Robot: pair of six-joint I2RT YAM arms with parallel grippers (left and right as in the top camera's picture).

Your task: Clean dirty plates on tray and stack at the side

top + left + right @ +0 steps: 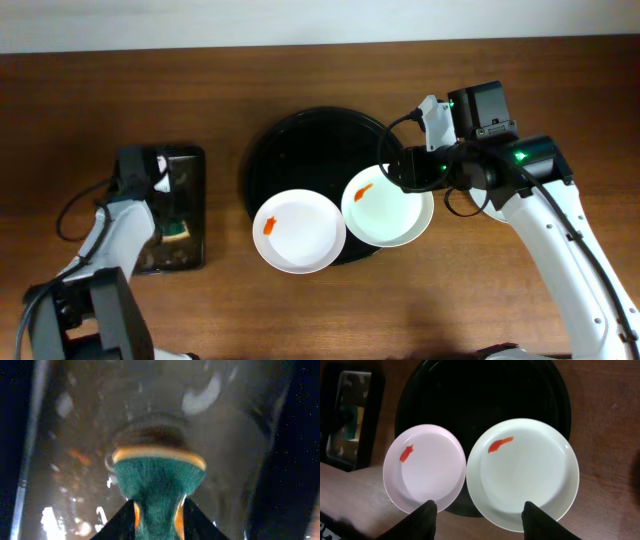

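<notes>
well, from overhead the round black tray (318,140) sits mid-way along the wooden table (320,70), and two white plates show on it: the left-hand plate (298,240) and the right-hand plate (392,215), side by side and all but touching, each lying across the tray's rim nearest the robot with part of it out over the wood. each bears an orange-red smear (268,226) towards its left edge. the right gripper (397,172) hangs at the far right edge of the right-hand plate; from here i cannot tell whether it touches. the left gripper (172,215) is down over the rectangular black tray (195,160), well apart from the plates, at the green sponge (177,231). in the left wrist view the left gripper (159,512) is clamped on the sponge (157,480), its green face with a yellow layer bulging out past the fingertips (125,522) above the glossy tray floor (240,435). in the right wrist view the right gripper (481,510) has its fingers (422,520) spread wide with nothing between them, held above both plates; the left-hand plate (427,472) and the right-hand plate (525,477) lie over the rim of the round tray (480,395), and the rectangular tray (370,390) sits at the upper left
</notes>
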